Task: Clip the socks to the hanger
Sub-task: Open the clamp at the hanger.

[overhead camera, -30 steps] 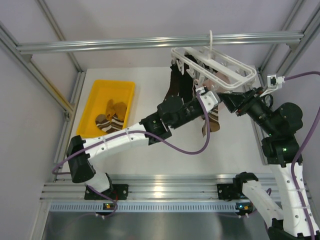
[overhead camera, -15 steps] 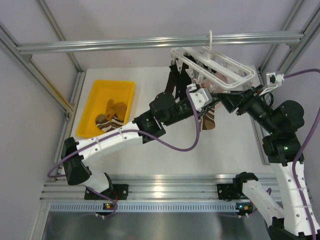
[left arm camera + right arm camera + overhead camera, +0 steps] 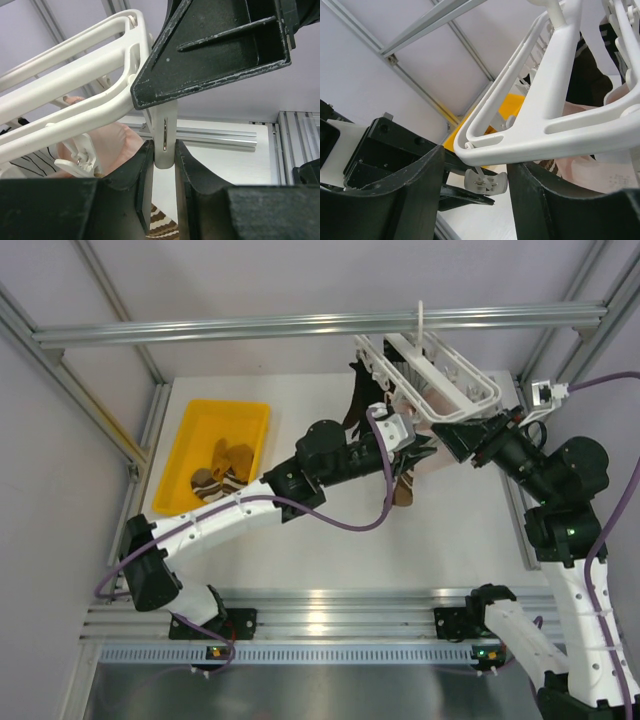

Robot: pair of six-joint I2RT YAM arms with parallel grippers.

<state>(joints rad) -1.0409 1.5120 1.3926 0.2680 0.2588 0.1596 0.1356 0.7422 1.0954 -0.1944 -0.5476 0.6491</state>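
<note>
Grippers meet at the near corner of the hanger point(image 3: 468, 370), which hangs tilted by its hook from the aluminium bar point(image 3: 250, 328) at the back right of the table point(image 3: 330, 560). The left gripper point(image 3: 164, 155) pinches a white clip point(image 3: 170, 125) dangling under the frame's corner, jaws pressed onto the clip's two sides. The right gripper point(image 3: 479, 165) comes in from the opposite side, fingers spread with the frame's rounded corner between them; whether they touch the plastic cannot be told. One right finger sits just above the left gripper's tips, so both tools crowd one small spot. A dark sock point(image 3: 358, 405) hangs at the frame's left end and a pink sock point(image 3: 115, 150) just behind the pinched clip. A brown striped sock point(image 3: 403, 490) dangles below the left gripper, its upper end hidden. More socks point(image 3: 222, 478) lie in the yellow tray point(image 3: 172, 458) at the table's left edge, well apart from the hanger. White tabletop lies open between tray and arms; the right arm stands close to the right side rail.
</note>
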